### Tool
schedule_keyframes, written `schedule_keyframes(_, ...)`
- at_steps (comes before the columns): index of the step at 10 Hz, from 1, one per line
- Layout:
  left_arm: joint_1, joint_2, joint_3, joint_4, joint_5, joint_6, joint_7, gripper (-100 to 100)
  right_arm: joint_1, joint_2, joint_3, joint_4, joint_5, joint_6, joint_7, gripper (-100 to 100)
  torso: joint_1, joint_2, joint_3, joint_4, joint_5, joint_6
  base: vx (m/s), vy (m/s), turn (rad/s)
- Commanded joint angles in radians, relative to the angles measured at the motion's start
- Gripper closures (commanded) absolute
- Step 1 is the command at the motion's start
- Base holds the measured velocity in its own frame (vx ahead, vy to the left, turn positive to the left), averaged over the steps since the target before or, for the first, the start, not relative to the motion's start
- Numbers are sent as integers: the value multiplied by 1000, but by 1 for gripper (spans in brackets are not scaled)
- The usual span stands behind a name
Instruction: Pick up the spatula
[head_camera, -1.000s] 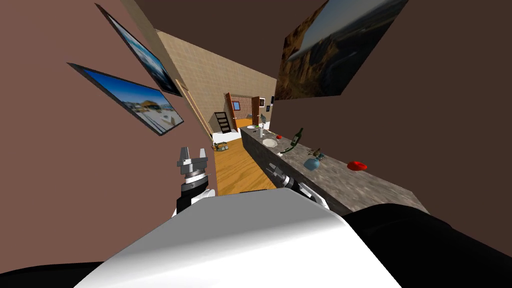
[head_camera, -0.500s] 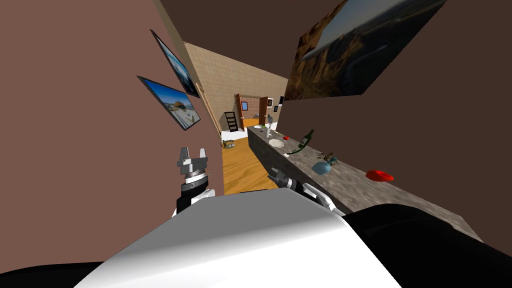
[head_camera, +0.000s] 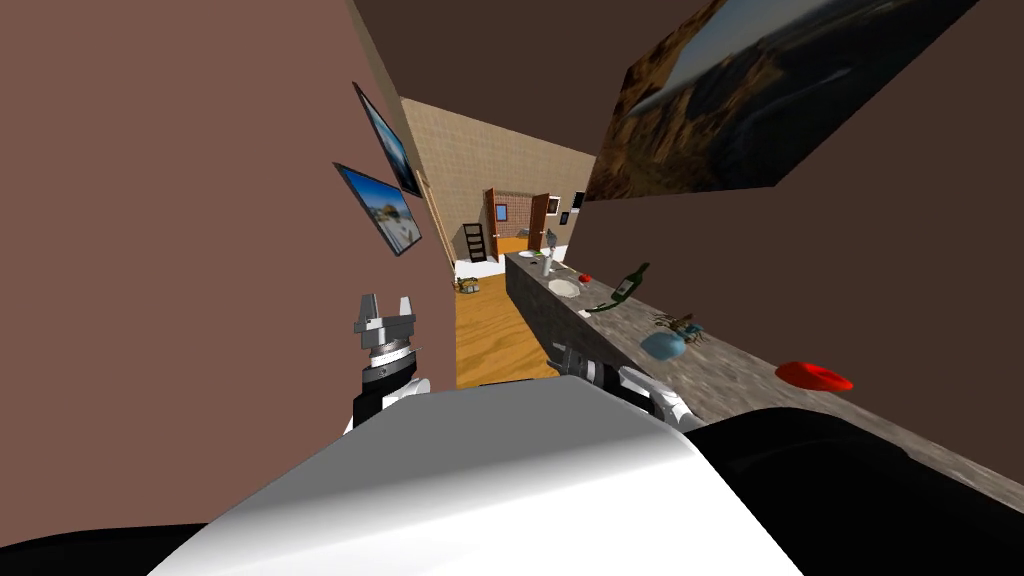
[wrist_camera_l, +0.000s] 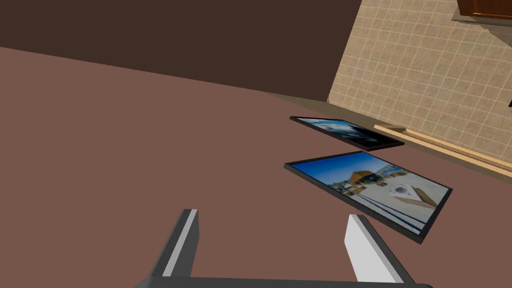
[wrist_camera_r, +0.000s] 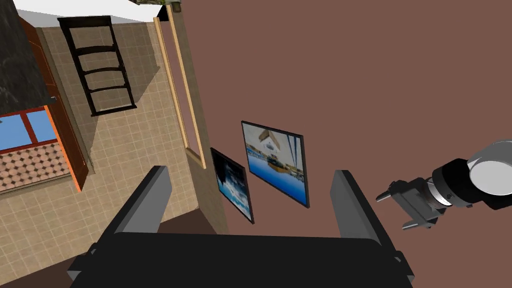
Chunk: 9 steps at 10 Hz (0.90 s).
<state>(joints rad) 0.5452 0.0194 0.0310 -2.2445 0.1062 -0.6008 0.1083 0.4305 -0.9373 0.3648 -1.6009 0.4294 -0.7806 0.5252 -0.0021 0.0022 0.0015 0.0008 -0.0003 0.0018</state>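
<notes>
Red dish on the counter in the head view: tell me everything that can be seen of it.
The red dish is plain, round and shallow, with a darker hollow in its middle; its material does not show. It lies flat on the speckled grey counter, toward the side by the brown wall, and is the item nearest me on that counter. It looks empty and nothing touches it; the blue vase stands apart, farther along.
</notes>
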Motion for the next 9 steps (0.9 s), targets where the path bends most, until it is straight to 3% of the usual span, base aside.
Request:
schedule_keyframes(1, 0, 0, 0, 0, 0, 0, 0, 0, -27, -50, 19, 50, 45, -4, 31, -100, 0, 0, 0, 0, 0, 0, -22, 56, 220)
schedule_keyframes(4, 0, 0, 0, 0, 0, 0, 0, 0, -38, -112, 27, 130, 81, -14, 59, -100, 1, -2, -1, 0, 0, -1, -8, 48, 211)
schedule_keyframes(6, 0, 0, 0, 0, 0, 0, 0, 0, -38, -112, 27, 131, 81, -14, 59, -100, -1, -1, -1, 0, 0, 0, -3, 8, -23)
schedule_keyframes(7, 0, 0, 0, 0, 0, 0, 0, 0, -50, -164, 33, 169, 117, -23, 87, -100, -3, -1, -1, 0, -1, 0, -3, 31, 299)
schedule_keyframes(8, 0, 0, 0, 0, 0, 0, 0, 0, -50, -164, 33, 186, 117, -23, 87, -100, -1, -2, -1, 0, 0, -1, 3, 32, 165)
schedule_keyframes(9, 0, 0, 0, 0, 0, 0, 0, 0, -61, -213, 38, 209, 155, -32, 114, -100, -1, -2, -1, 0, 0, 0, 13, 51, 213)
